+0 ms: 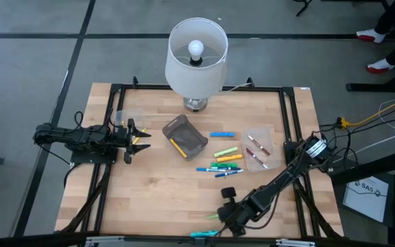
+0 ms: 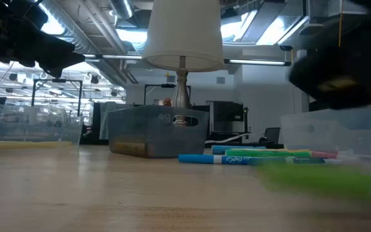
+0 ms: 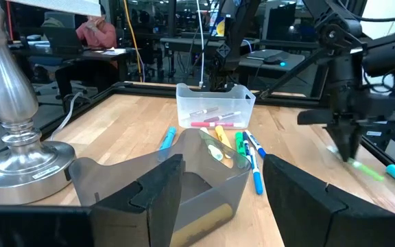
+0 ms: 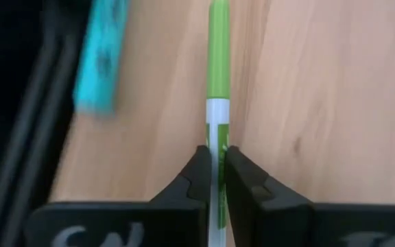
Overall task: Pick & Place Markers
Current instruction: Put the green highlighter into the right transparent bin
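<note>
My right gripper (image 1: 223, 213) is near the table's front edge, shut on a green-capped, white-barrelled marker (image 4: 217, 82). A cyan marker (image 1: 204, 234) lies beside it at the front edge. Several loose markers (image 1: 225, 156) lie on the wood at mid-table. A grey bin (image 1: 184, 136) holds a yellow marker. A clear bin (image 1: 258, 149) holds pink ones. My left gripper (image 1: 139, 137) waits open at the left, level, facing the grey bin (image 3: 211, 185). My right gripper pinches the green marker's white barrel (image 4: 217, 134) between its two fingers (image 4: 196, 180). It comes slanting down from the table's right. The green cap end (image 4: 218, 48) sticks out past the fingertips toward the left. Whether the marker is clear of the table I cannot tell.
A lamp (image 1: 196, 55) with a white shade stands at the far middle on a metal base (image 3: 19, 158). Another clear bin (image 1: 125, 118) sits by my left gripper. A black frame (image 1: 290, 123) borders the table. Bare wood lies at the near left.
</note>
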Motion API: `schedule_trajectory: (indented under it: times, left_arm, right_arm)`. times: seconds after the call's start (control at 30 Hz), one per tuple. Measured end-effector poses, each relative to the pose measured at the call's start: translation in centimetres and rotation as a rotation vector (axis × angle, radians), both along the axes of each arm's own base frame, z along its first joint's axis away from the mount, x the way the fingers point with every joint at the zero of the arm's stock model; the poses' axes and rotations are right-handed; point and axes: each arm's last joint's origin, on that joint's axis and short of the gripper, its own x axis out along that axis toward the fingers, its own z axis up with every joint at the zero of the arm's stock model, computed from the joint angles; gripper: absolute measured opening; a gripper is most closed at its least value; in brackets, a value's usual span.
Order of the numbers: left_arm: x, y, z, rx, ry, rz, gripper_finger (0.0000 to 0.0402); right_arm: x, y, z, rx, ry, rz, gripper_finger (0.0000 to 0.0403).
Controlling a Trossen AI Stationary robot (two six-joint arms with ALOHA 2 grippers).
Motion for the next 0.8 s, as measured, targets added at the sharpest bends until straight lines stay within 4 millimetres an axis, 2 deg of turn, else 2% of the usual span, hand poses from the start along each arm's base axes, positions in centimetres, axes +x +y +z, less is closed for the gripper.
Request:
schedule_trajectory:
  times: [0.1, 0.3, 0.53, 0.8]
  left_arm:
    - [0.0, 0.0, 0.0, 0.000, 0.000, 0.000, 0.0196]
    - [0.0, 0.0, 0.0, 0.000, 0.000, 0.000, 0.0196]
    - [0.0, 0.0, 0.0, 0.000, -0.001, 0.000, 0.0196]
    - [0.0, 0.0, 0.0, 0.000, -0.001, 0.000, 0.0196]
  right_arm:
    - [0.8, -0.1, 0.5, 0.011, -0.080, -0.016, 0.0024]
    - [1.0, -0.5, 0.7, -0.062, -0.145, -0.082, 0.0001]
    - [1.0, -0.7, 0.7, -0.085, -0.155, -0.119, 0.0002]
    - [1.3, -1.1, 3.9, 0.001, -0.255, -0.124, 0.0005]
